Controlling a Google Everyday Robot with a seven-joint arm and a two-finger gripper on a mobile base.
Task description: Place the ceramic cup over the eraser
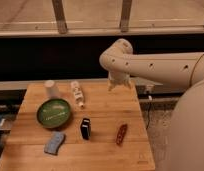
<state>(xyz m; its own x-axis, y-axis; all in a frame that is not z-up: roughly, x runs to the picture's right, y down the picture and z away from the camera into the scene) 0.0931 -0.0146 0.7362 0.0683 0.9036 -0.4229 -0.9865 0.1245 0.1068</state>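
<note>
The ceramic cup (51, 89) is a small white tapered cup standing at the back left of the wooden table (105, 107). The eraser (85, 128) is a small black block with a lighter mark, near the table's middle front. My gripper (118, 84) hangs from the white arm above the back right of the table, well apart from both the cup and the eraser. It holds nothing that I can see.
A green bowl (54, 113) sits left of the eraser, just in front of the cup. A white tube with markings (77, 94) lies beside the cup. A blue-grey sponge (55, 143) is front left, a slim reddish-brown object (121, 134) front right. A dark wall stands behind.
</note>
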